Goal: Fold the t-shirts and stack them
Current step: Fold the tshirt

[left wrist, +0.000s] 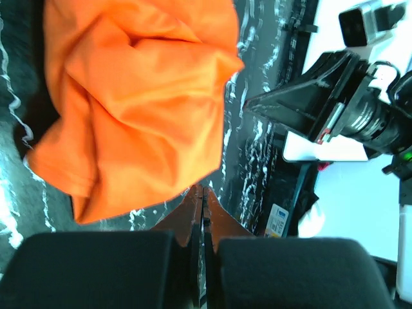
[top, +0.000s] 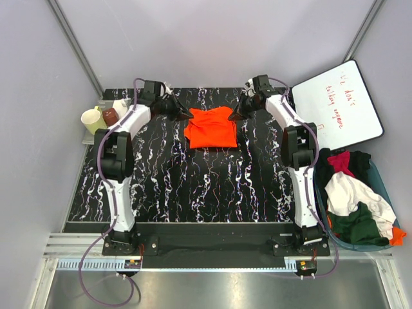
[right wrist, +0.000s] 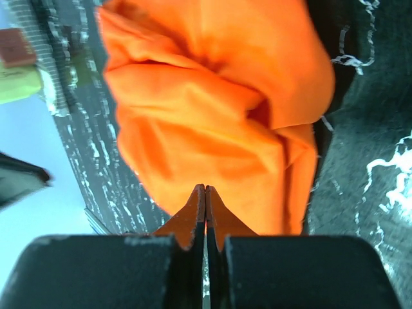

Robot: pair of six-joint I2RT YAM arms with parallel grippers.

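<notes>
I see the black marbled table point(top: 193, 187) first, with a white board point(top: 341, 106) propped at its far right. Beside the table's right edge sits a bin point(top: 364, 245) heaped with white, green, red and black shirts point(top: 351, 199). The orange shirt point(top: 210, 127) lies rumpled at the table's far middle. My left gripper point(top: 185, 115) is at its far left corner and my right gripper point(top: 234, 118) at its far right corner. Both jaws are pressed together, and I cannot tell whether cloth is caught.
</notes>
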